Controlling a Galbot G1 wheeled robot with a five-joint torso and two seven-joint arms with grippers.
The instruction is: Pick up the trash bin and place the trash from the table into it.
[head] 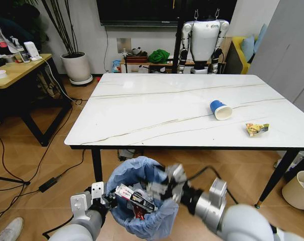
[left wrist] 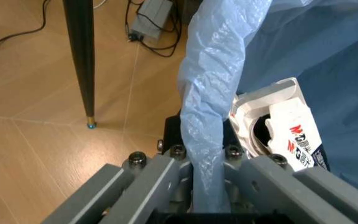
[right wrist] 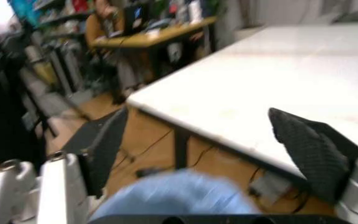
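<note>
Bin (head: 141, 201) sits low centre of the head view, left jaws (head: 105, 200) clenched on its blue bag rim. Right jaws (head: 167, 187) hover released over its mouth. Blue cup (head: 220, 109) waits right on the bench (head: 157, 105); keeping the bin level seems wise.

Trash bin (head: 141, 198): crinkled light-blue bag liner; long wrapper (head: 135, 196) inside it black, white, red; table (head: 157, 108) white marble-look, thin dark veins, black legs; paper cup (head: 220, 109) at 3 o'clock blue, white inside; snack wrapper (head: 256, 129) yellow.
</note>
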